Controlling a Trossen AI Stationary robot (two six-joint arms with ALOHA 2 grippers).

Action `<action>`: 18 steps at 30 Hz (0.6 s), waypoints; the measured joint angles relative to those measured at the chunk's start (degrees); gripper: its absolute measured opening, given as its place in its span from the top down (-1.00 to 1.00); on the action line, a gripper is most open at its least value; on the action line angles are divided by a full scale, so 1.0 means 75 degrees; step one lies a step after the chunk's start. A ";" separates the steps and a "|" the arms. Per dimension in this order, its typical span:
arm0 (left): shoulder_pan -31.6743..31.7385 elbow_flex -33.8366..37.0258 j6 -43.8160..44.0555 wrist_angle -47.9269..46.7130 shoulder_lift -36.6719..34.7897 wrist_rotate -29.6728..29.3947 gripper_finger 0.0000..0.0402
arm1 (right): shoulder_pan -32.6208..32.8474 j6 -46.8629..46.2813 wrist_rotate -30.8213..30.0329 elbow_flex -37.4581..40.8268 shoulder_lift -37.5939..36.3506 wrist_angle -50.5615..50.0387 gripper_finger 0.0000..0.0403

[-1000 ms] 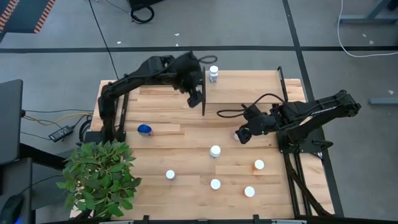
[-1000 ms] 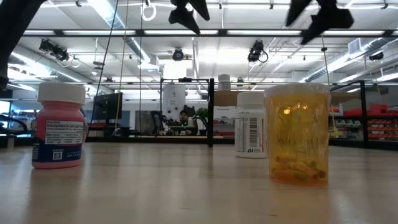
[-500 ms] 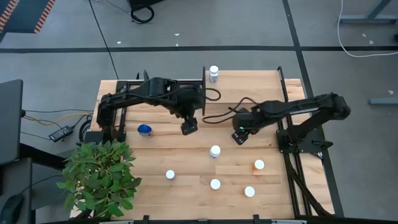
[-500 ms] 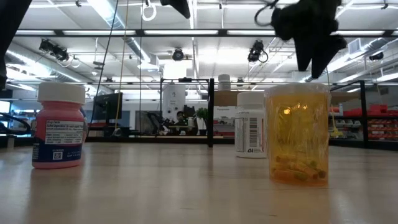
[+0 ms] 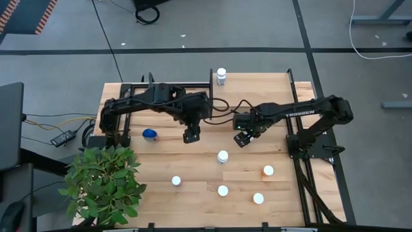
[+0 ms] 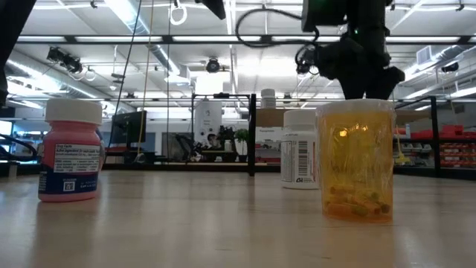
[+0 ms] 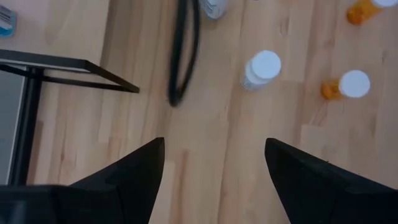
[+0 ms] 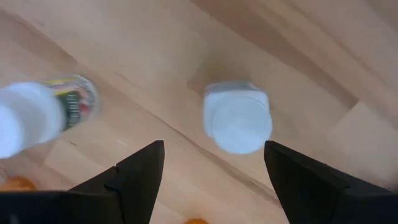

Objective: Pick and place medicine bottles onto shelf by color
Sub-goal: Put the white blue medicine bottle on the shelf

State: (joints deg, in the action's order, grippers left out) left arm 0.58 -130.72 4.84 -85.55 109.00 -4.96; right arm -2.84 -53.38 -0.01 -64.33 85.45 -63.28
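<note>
Grey floor [image 5: 64,64] crossed by dark tape lines [image 5: 193,49] surrounds the table. A leafy plant [image 5: 103,183] sits at seven o'clock. Long ceiling strip lights [image 6: 149,37] brighten the open workshop behind.

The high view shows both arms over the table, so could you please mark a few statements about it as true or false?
1. Both grippers are open and hold nothing. True: the left gripper and the right gripper are empty.
2. The blue bottle sits between the two grippers. False: it lies on the plant's side of the left gripper.
3. A white-capped bottle stands at the table's far edge. True.
4. The plant is at the right arm's corner. False: it is on the left arm's side, at the near corner.
</note>
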 joint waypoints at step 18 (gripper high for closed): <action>0.0000 0.0000 0.0279 0.0234 -0.0004 0.0010 -0.40 | -0.0347 -0.0072 0.0108 0.0815 -0.0181 0.0716 -0.41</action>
State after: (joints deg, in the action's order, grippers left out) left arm 0.58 -130.72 6.94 -83.80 108.97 -4.88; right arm -5.45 -53.92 0.80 -58.22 84.09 -57.91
